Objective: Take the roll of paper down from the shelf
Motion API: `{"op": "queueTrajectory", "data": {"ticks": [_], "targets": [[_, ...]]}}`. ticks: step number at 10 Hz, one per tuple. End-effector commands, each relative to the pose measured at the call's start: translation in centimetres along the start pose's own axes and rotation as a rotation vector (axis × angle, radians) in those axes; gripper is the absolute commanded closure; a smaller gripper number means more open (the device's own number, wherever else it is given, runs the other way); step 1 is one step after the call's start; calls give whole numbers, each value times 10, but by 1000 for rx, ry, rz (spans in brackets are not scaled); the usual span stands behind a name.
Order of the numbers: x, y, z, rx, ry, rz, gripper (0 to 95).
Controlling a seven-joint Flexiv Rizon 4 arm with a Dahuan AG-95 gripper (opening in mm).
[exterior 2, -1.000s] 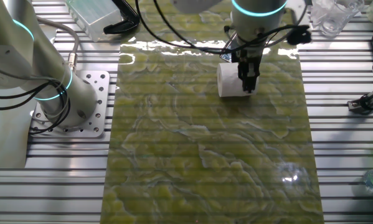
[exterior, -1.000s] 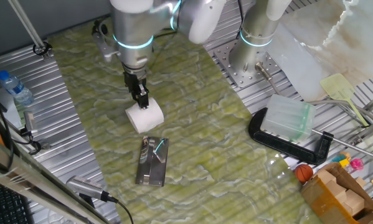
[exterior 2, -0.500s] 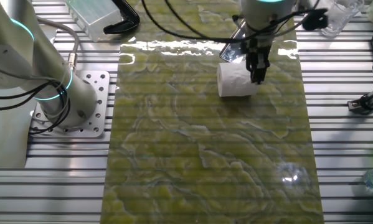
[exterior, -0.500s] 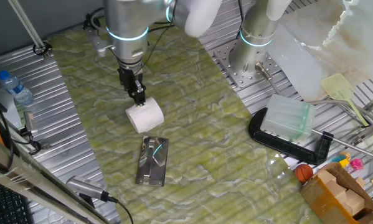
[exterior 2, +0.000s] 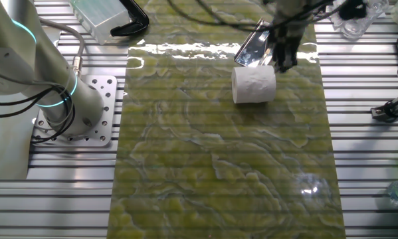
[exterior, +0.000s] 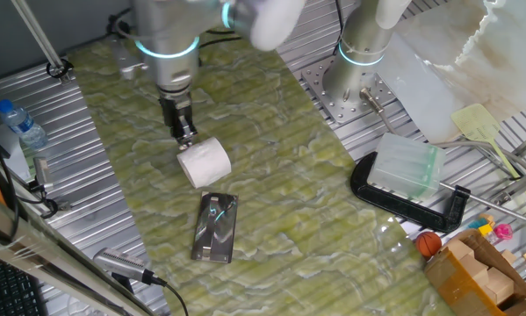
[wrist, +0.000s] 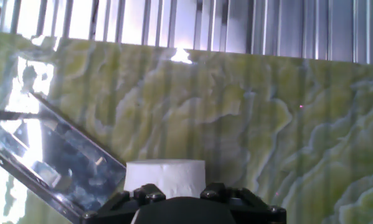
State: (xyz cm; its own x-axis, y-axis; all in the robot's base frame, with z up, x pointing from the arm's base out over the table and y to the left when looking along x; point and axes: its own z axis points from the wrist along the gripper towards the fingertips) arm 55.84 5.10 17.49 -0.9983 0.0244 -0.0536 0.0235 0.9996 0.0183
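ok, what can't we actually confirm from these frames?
- Gripper open or shut: the fixed views show the jaws too small, and the hand view cuts off the fingers at its bottom edge.
- Roll of paper: the hand view shows only its top; the hand body hides the rest. A core hole shows in the other fixed view.
- Shelf: the arm covers part of it in the other fixed view; glare washes out its surface.
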Motion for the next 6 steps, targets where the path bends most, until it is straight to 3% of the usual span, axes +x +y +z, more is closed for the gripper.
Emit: {"op": "queueTrajectory", "data": {"ticks": [1,6], "targets": [[-3,4,-11,16,37,13,950],[-4,5,-11,12,35,47,950]]}}
